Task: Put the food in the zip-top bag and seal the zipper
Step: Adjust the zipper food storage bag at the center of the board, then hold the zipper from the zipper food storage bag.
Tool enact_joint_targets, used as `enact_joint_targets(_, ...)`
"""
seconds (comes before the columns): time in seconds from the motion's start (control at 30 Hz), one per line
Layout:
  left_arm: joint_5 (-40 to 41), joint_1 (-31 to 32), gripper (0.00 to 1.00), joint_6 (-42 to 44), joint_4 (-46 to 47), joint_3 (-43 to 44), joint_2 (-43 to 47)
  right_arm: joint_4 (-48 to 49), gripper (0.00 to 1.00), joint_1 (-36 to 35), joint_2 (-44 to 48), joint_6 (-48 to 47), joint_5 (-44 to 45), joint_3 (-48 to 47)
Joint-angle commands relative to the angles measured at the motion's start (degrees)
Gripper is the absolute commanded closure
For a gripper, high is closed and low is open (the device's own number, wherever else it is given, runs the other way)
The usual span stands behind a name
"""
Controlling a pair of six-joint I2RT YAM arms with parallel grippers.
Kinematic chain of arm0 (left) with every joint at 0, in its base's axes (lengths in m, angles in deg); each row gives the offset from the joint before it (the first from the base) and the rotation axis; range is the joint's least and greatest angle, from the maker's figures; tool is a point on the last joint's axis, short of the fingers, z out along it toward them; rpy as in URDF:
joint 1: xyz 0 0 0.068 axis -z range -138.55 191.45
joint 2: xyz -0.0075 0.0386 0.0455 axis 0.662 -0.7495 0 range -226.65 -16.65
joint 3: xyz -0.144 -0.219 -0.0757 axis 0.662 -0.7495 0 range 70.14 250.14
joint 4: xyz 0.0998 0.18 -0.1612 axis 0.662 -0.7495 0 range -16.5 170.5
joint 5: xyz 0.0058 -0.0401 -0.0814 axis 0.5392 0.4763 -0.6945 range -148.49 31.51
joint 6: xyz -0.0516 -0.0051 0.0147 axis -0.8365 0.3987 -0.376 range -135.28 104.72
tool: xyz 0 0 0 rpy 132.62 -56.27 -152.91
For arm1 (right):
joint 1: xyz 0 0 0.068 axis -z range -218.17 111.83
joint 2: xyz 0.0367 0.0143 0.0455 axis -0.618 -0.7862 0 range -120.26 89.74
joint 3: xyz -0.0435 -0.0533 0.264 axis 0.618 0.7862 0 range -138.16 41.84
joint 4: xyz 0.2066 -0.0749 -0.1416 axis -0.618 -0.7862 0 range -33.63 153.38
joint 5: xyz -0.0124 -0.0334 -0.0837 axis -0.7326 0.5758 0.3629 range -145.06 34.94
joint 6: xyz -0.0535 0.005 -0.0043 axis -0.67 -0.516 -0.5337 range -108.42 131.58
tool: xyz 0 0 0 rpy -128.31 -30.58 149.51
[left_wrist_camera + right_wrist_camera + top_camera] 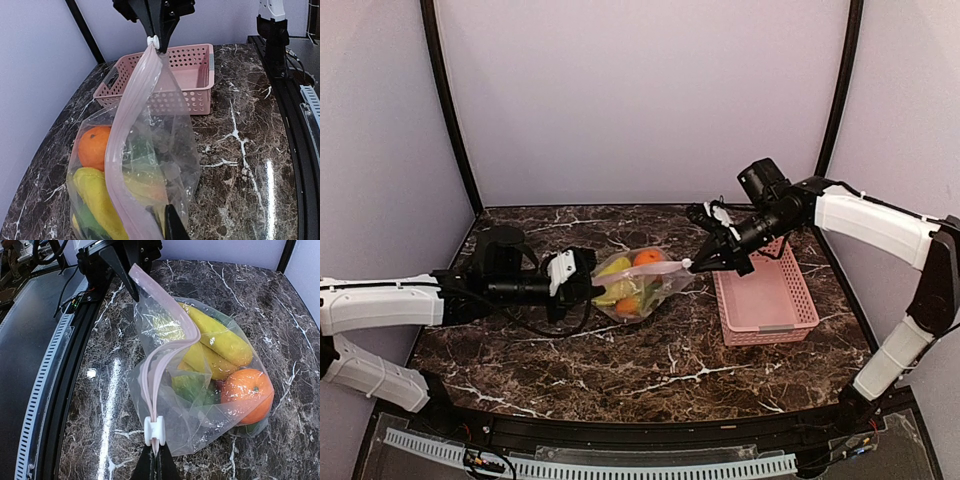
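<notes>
The zip-top bag [638,284] hangs stretched just above the table between both grippers. Inside it lies the food: an orange [247,395], a yellow banana [220,337] and green pieces [192,387]. The pale pink zipper [167,347] runs along the top edge. Its white slider [154,430] sits at the right end. My right gripper [155,465] is shut on the zipper's tip just behind the slider. My left gripper [586,283] is opening at the bag's opposite end, where one black finger [172,225] shows beside the strip.
A pink slatted basket [765,300] stands at the right of the dark marble table [650,370], just beyond the right gripper. Grey walls close in the back and sides. A black rail with a white cable strip [590,465] lines the near edge.
</notes>
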Motion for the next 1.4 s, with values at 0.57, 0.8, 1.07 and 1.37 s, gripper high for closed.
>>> enact_joint_targets(0.57, 6.89, 1.04, 0.42, -10.10, -11.99, 17.52, 9.58, -9.81, 1.00, -3.44, 2.85, -5.08, 8.49, -16.40)
enact_joint_targets(0.8, -5.13, 1.43, 0.41, -22.49, -7.26, 30.45, -6.50, -12.49, 1.00, -7.10, -0.91, -4.44, 11.30, -25.96)
enact_joint_targets(1.07, -12.19, 2.25, 0.42, -22.15, -5.43, 36.18, -13.82, -16.44, 1.00, -8.20, -2.59, -4.60, 12.03, -27.34)
enact_joint_targets(1.37, -18.04, 2.48, 0.49, -17.89, -10.76, 39.60, -18.06, -27.30, 1.00, -8.45, -9.72, -3.43, 10.65, -38.40)
